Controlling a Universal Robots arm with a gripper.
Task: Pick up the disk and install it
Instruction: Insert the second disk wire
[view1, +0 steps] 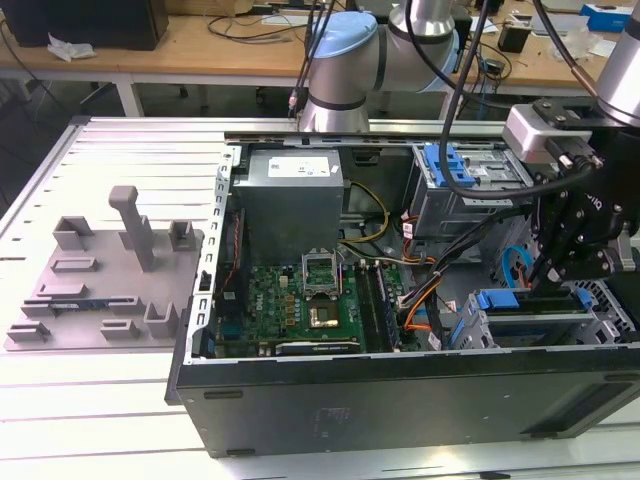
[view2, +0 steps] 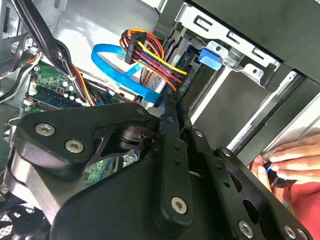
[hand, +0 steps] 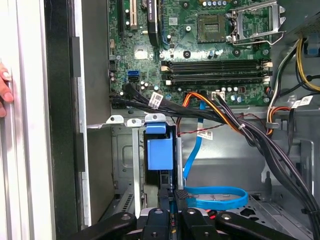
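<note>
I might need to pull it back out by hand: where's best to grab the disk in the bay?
Pinch the disk across its thin exposed dark upper edge, coming from the open side of the case; metal bay walls flank the rest.

This place looks like a lab or workshop where people work on robots and computers. A big robot arm (view1: 345, 60) stands at the far side of a grooved metal table (view1: 90, 400). An open computer case (view1: 400, 390) lies on the table, with its green board (view1: 300, 300) and coloured wires (view2: 155, 62) showing. On the exterior view's left sits a grey plastic holder (view1: 105, 285). Far behind are wooden desks (view1: 200, 50) with cables and small parts on them.
</note>
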